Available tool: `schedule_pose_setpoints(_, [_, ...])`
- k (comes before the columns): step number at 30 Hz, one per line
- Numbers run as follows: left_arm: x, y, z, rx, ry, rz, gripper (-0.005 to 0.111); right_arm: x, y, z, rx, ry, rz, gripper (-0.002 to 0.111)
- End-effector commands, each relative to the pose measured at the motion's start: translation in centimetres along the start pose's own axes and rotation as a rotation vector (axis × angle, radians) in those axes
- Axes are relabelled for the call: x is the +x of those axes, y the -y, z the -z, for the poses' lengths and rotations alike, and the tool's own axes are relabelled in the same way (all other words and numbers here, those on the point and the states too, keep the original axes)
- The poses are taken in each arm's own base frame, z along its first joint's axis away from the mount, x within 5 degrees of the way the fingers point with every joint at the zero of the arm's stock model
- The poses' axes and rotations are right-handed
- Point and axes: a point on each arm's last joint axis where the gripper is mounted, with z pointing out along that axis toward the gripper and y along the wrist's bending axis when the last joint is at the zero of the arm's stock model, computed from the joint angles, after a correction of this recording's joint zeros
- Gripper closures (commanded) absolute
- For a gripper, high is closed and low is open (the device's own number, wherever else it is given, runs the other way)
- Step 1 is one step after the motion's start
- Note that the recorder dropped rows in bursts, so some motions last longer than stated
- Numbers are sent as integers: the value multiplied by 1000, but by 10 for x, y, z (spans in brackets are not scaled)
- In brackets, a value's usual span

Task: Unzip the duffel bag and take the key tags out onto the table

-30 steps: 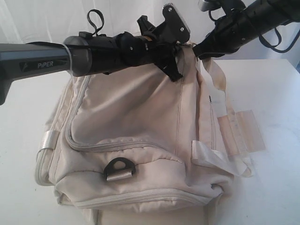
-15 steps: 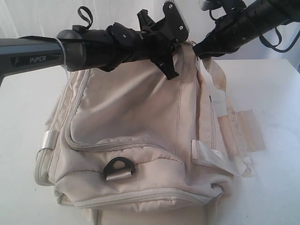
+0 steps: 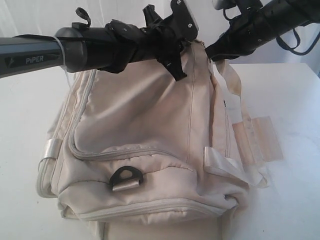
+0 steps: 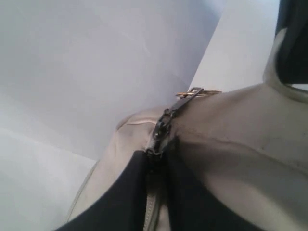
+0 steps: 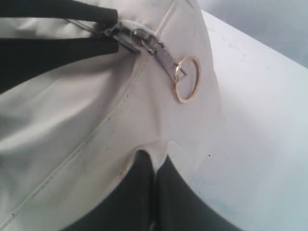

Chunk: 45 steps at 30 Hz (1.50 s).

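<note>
The cream duffel bag (image 3: 145, 125) stands on the white table (image 3: 290, 90). My left gripper (image 3: 176, 70) reaches across its top and is shut on the grey zipper slider (image 4: 163, 126), its fingertips (image 5: 103, 45) clamping it from both sides. The pull tab with a gold ring (image 5: 186, 79) sticks out past them. My right gripper (image 3: 211, 51) is shut on a fold of the bag's fabric (image 5: 156, 147) at the top end, just beyond the ring. The key tags are hidden.
A black D-ring (image 3: 126, 178) sits on the bag's near end. Pale webbing handles (image 3: 250, 145) hang over its right side onto the table. The left arm crosses above the bag's top.
My left arm has drawn back to the left and slightly up, gripper still on the zipper. The bag's top has risen a little. The right gripper has held its place.
</note>
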Motion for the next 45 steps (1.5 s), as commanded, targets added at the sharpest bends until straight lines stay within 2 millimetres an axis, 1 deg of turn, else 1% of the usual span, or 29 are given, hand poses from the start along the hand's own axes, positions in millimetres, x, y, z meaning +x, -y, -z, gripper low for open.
schedule_pose_setpoints(1, [6, -25, 7, -142, -73, -1, 107, -13, 0, 17, 29, 79, -11, 108])
schedule_pose_setpoints(2, [8, -26, 8, -150, -91, -31, 107, -13, 0, 17, 29, 79, -11, 108])
schedule_pose_setpoints(7, [14, -33, 10, -231, -165, 5, 107, -13, 0, 17, 29, 79, -11, 108])
schedule_pose_setpoints(19, [16, -34, 10, -248, -185, 37, 107, -13, 0, 17, 29, 79, -11, 108])
schedule_pose_setpoints(21, [11, -35, 14, -251, -177, 59, 107, -13, 0, 17, 29, 79, -11, 108])
schedule_pose_setpoints(24, [-6, -40, 24, -251, -136, 117, 107, -13, 0, 17, 29, 79, -11, 108])
schedule_pose_setpoints(26, [-20, -43, 34, -245, -103, 199, 107, -13, 0, 17, 29, 79, -11, 108])
schedule_pose_setpoints(28, [-32, -47, 45, -217, -55, 348, 107, -13, 0, 17, 29, 79, -11, 108])
schedule_pose_setpoints(29, [-38, -49, 47, -202, -21, 363, 107, -13, 0, 17, 29, 79, -11, 108])
schedule_pose_setpoints(32, [-44, -49, 54, -172, 32, 487, 107, -13, 0, 17, 27, 80, -12, 108])
schedule_pose_setpoints(34, [-49, -43, 55, -102, 89, 580, 107, -13, 0, 17, 27, 80, -12, 108])
schedule_pose_setpoints(35, [-50, -41, 55, -71, 111, 596, 107, -13, -1, 17, 26, 81, -14, 108])
schedule_pose_setpoints(36, [-48, -40, 54, -6, 162, 599, 107, -13, -1, 17, 26, 81, -14, 108])
schedule_pose_setpoints(37, [-44, -43, 54, 11, 176, 602, 107, -13, -1, 17, 26, 81, -14, 108])
schedule_pose_setpoints(39, [-26, -60, 55, 12, 189, 679, 107, -14, -1, 17, 24, 86, -20, 108])
schedule_pose_setpoints(40, [-10, -80, 59, 30, 219, 824, 107, -14, 0, 17, 28, 90, -20, 108])
schedule_pose_setpoints(41, [-3, -89, 63, 87, 264, 921, 107, -14, 0, 17, 28, 90, -20, 108])
schedule_pose_setpoints(42, [8, -103, 75, 290, 376, 1087, 107, -14, 0, 17, 28, 90, -20, 108])
schedule_pose_setpoints(43, [25, -111, 81, 439, 373, 1174, 107, -14, 0, 17, 28, 90, -20, 108])
schedule_pose_setpoints(44, [35, -113, 82, 501, 306, 1198, 107, -14, 0, 17, 28, 90, -20, 108])
schedule_pose_setpoints(45, [46, -111, 84, 565, 133, 1211, 107, -14, 0, 17, 28, 90, -20, 108])
